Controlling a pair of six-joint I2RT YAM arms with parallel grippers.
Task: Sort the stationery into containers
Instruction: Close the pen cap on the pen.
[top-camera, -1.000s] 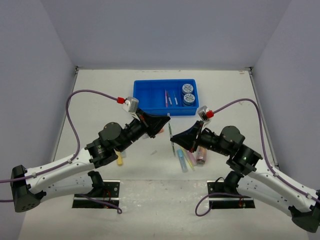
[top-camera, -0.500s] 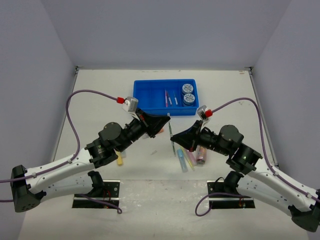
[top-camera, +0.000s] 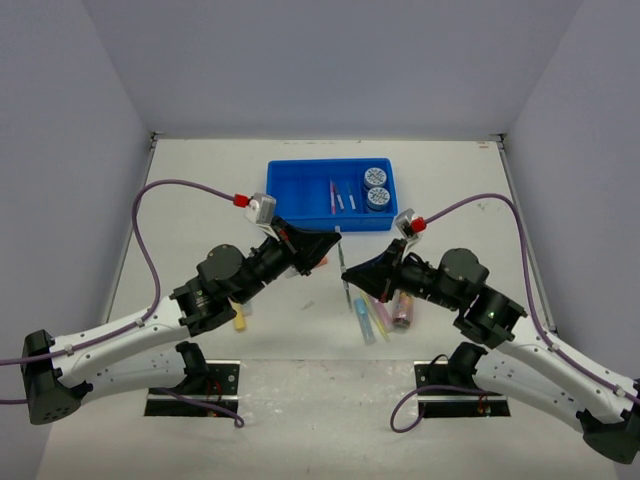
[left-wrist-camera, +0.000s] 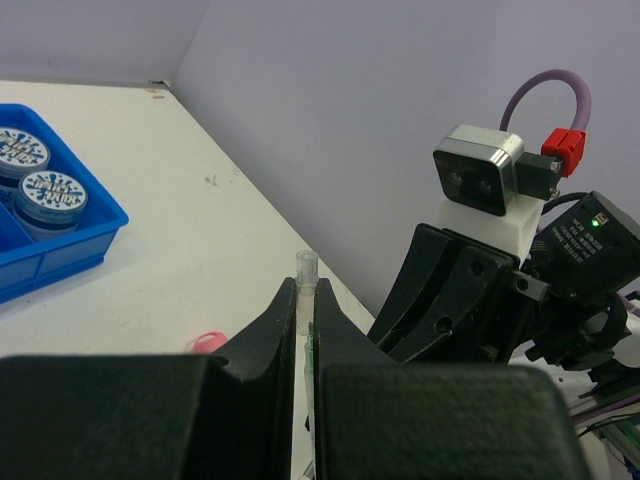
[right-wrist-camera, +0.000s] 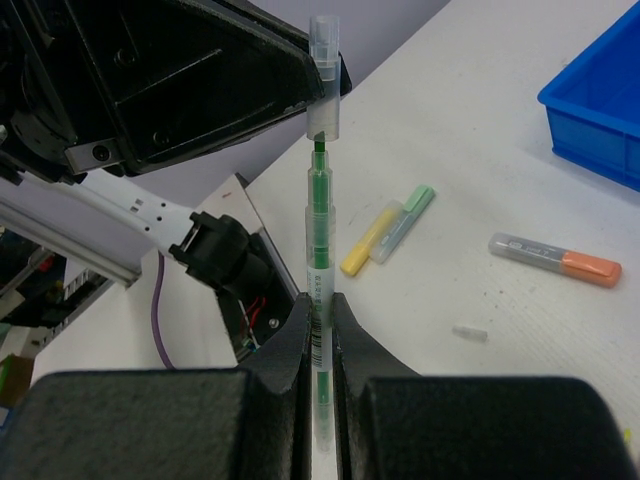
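Observation:
A thin green pen (top-camera: 344, 270) is held in the air between both grippers, in front of the blue tray (top-camera: 296, 186). My left gripper (top-camera: 337, 240) is shut on the pen's clear cap (left-wrist-camera: 306, 272), which also shows in the right wrist view (right-wrist-camera: 323, 75). My right gripper (top-camera: 351, 283) is shut on the pen's barrel (right-wrist-camera: 318, 215). The green tip sits just inside the cap's mouth. Two patterned discs (top-camera: 375, 186) and thin pens (top-camera: 337, 198) lie in the tray.
Pastel markers (top-camera: 372, 318) and a pink tube (top-camera: 403, 308) lie under my right arm. A yellow marker (right-wrist-camera: 367, 240), a green one (right-wrist-camera: 406, 211), a grey-orange one (right-wrist-camera: 556, 259) and a small clear cap (right-wrist-camera: 468, 333) lie on the table.

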